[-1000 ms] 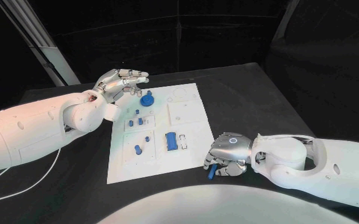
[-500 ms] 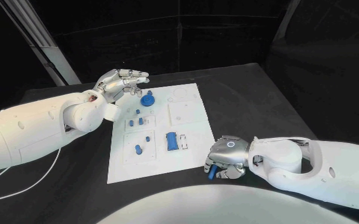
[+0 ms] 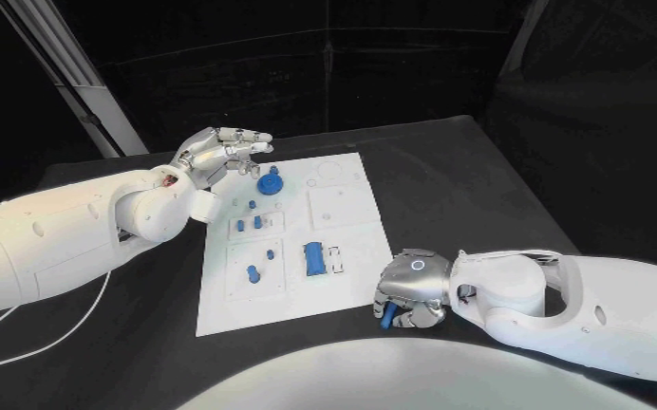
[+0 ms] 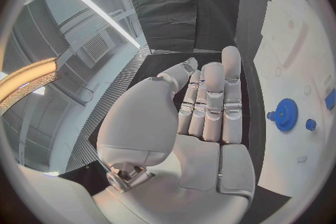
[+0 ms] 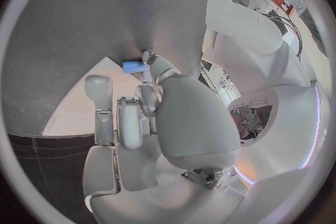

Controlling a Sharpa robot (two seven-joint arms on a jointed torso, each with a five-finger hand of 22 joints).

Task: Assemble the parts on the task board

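Note:
The white task board [image 3: 281, 304] lies in the middle of the black table. A blue gear [image 3: 269, 182] stands near its far edge, and it appears too as a blue gear [image 4: 285, 114] in the left wrist view. Several small blue parts sit on the board, among them a long block [image 3: 313, 257]. My left hand [image 3: 219, 154] hovers by the board's far left corner, fingers apart and straight, holding nothing; the left wrist view shows that left hand [image 4: 210, 106] flat and bare. My right hand [image 3: 411, 291] is off the board's near right corner and pinches a small blue part [image 3: 387, 313], seen at its fingertips as a blue part [image 5: 134, 66].
Black table [image 3: 452, 182] surrounds the board, with bare room to its right and far side. A pale slanted post [image 3: 68, 68] stands at the back left. A white cable [image 3: 55, 339] trails on the table at the near left.
My right hand has drawn slightly nearer to me with the blue part still in its fingers. The left hand has stayed where it was.

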